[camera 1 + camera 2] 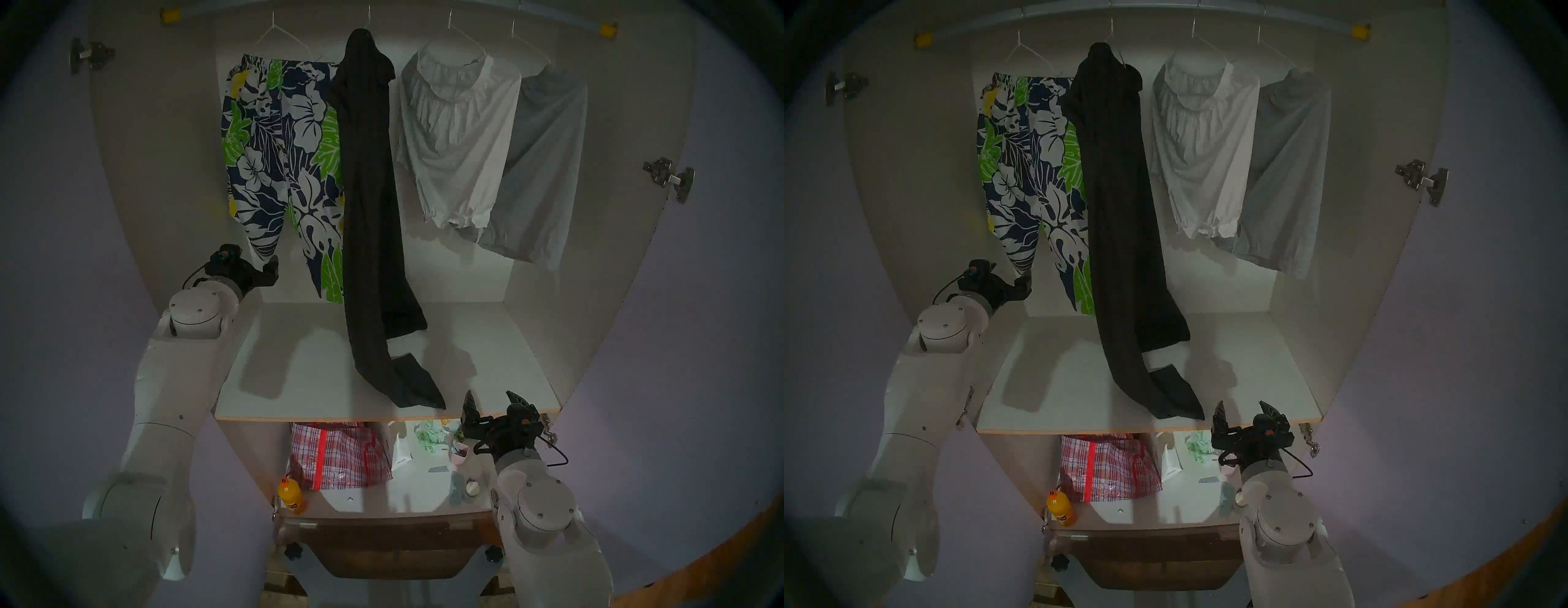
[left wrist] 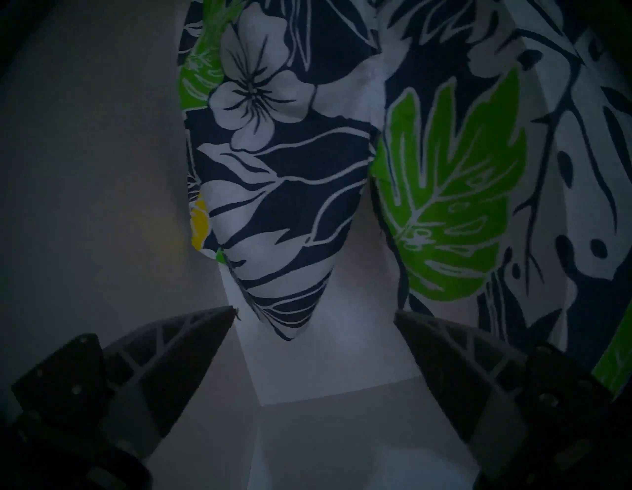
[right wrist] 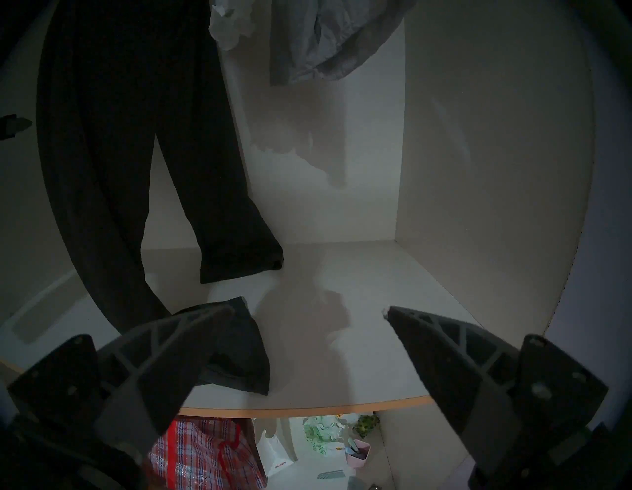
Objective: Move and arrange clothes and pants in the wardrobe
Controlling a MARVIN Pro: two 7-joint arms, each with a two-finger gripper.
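Left gripper point(image 2: 314, 318): spread, empty, just below the hem of the left leg of the floral shorts point(image 1: 280, 170); no contact visible.
Right gripper point(image 1: 492, 403): spread, empty, at the shelf's front edge, 5 o'clock of the scene.
Wardrobe point(image 1: 148, 170): doors open; rail point(image 1: 551, 21) across the 12 o'clock edge.
Hanging order, 9 to 3 o'clock: floral shorts, black trousers point(image 1: 369, 212), white ruffled blouse point(image 1: 458, 140), grey garment point(image 1: 543, 178); each on a wire hanger.
Trousers: longest piece; the cuffs lie on the shelf point(image 1: 509, 352), one crumpled near the front edge, just at 9 o'clock of the right gripper.
Step in hand (judged): approach to the shorts; nothing gripped yet.
Next move (judged): close on the hem, or rise to the hanger and slide it along the rail; cloth is limp and will swing.
Edges: left side wall close at 9 o'clock of the left gripper; tan shelf lip right under the right gripper.
Open room: shelf bare at 3 o'clock of the trousers; rail free between the shorts and the left yellow cap point(image 1: 169, 16).
Below the shelf: red plaid bag point(image 1: 339, 454), orange bottle point(image 1: 292, 494), small clutter; apart from both arms.
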